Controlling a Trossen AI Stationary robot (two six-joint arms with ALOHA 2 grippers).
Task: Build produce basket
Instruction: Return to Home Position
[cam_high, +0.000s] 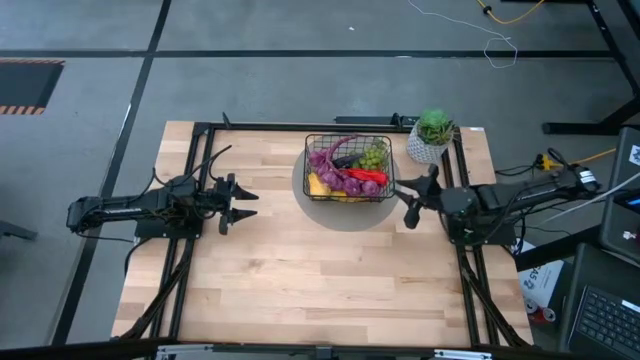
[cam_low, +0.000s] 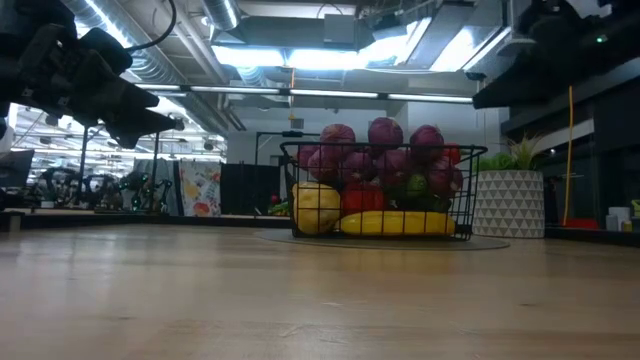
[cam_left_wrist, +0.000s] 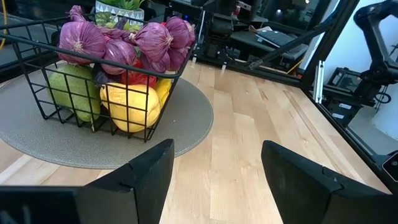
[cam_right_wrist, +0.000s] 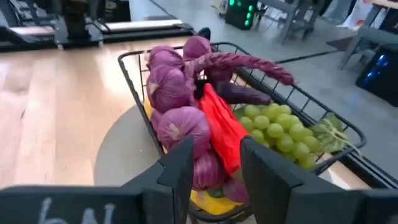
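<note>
The black wire basket (cam_high: 348, 139) stands on a round grey mat (cam_high: 345, 216) at the table's far middle. It holds produce: purple bulbs (cam_right_wrist: 169, 87), a red chili (cam_right_wrist: 222, 127), green grapes (cam_right_wrist: 278, 127), a yellow banana (cam_low: 395, 223), a yellow fruit (cam_left_wrist: 129, 107) and a green one (cam_left_wrist: 73, 93). My right gripper (cam_high: 408, 202) hovers just right of the basket, above its rim, open with nothing between its fingers (cam_right_wrist: 214, 177). My left gripper (cam_high: 245, 206) waits open left of the mat, pointing at the basket (cam_left_wrist: 217, 180).
A green plant in a white speckled pot (cam_high: 431, 136) stands at the far right, close to the basket and my right arm. Black frame rails (cam_high: 200, 160) run along the table's left, right and far sides. Bare wood (cam_high: 320, 280) lies toward the near edge.
</note>
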